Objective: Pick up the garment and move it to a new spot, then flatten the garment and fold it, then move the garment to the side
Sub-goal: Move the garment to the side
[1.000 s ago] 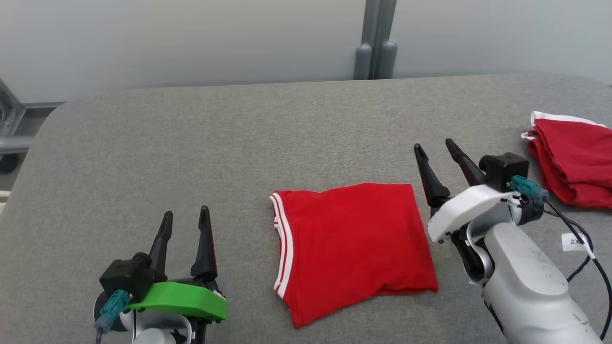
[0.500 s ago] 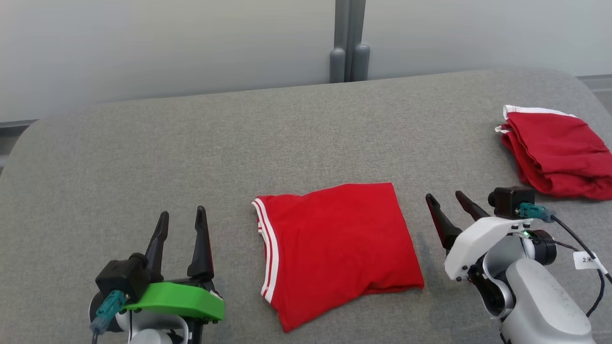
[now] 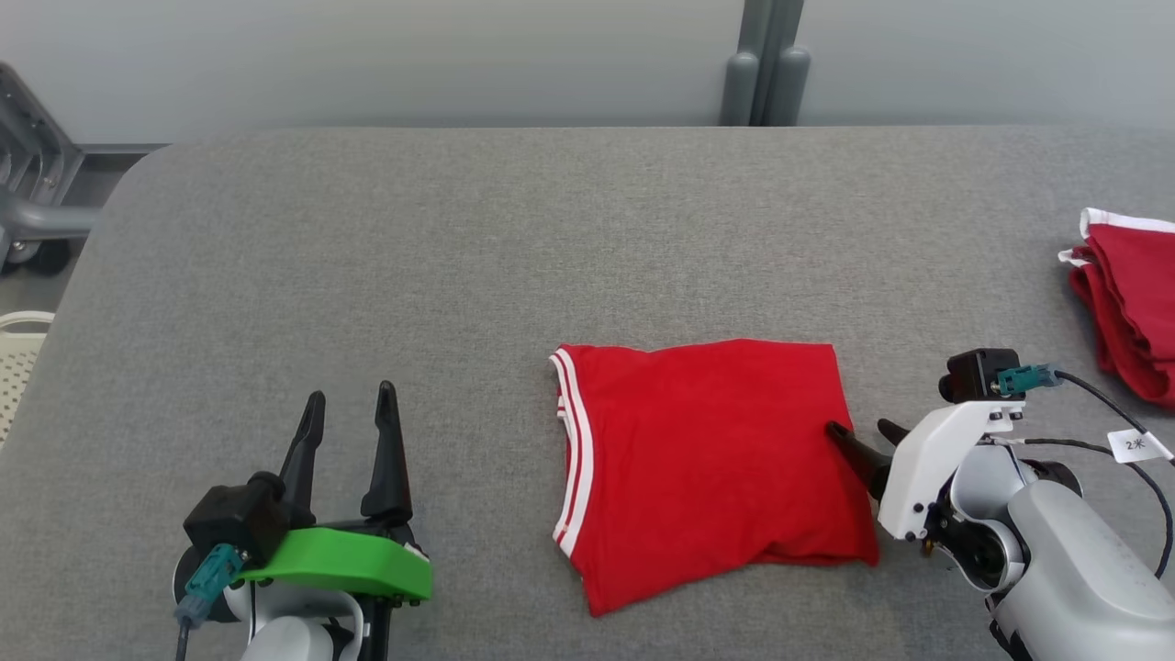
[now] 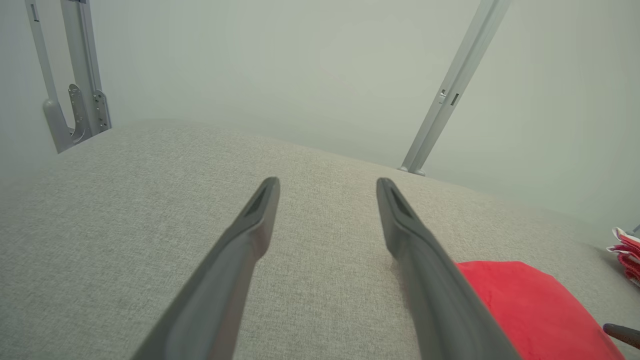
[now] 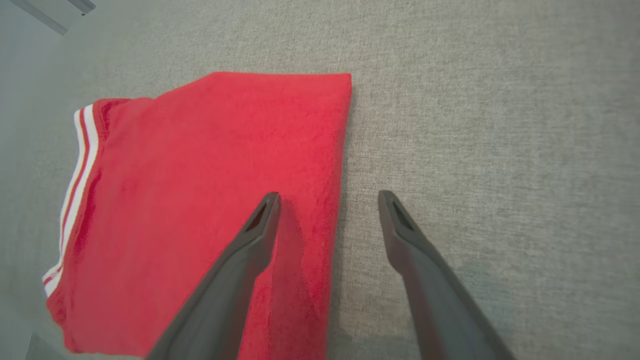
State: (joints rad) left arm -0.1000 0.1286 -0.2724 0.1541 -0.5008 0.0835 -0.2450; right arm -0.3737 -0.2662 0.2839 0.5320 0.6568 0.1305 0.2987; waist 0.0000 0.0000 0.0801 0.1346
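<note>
The folded red garment [image 3: 707, 468] with white-striped trim lies flat near the middle of the grey fabric-covered counter [image 3: 459, 257], its trim towards the robot's left. The right end effector [image 3: 858, 427] is spread wide and empty at the garment's right edge, one finger above the red cloth and the other above bare counter, though contact cannot be told. The left end effector [image 3: 352, 393] is also wide and empty, well apart to the left, and another bunched red garment [image 3: 1134, 303] sits at the far right
</note>
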